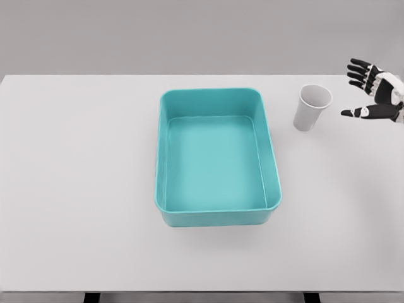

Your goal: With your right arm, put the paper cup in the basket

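Observation:
A white paper cup (pixel 312 107) stands upright on the table, just right of the basket's far right corner. The teal basket (pixel 218 218) is a shallow rectangular bin in the middle of the table, with nothing inside it. My right hand (pixel 357 92) comes in at the right edge, level with the cup and a short gap to its right. Its black fingers (pixel 360 71) are spread above and the thumb (pixel 355 113) juts toward the cup below, holding nothing. The left arm is out of sight.
The white table (pixel 76 189) spans the whole view, its front edge at the bottom of the picture. A grey wall lies behind the table's far edge.

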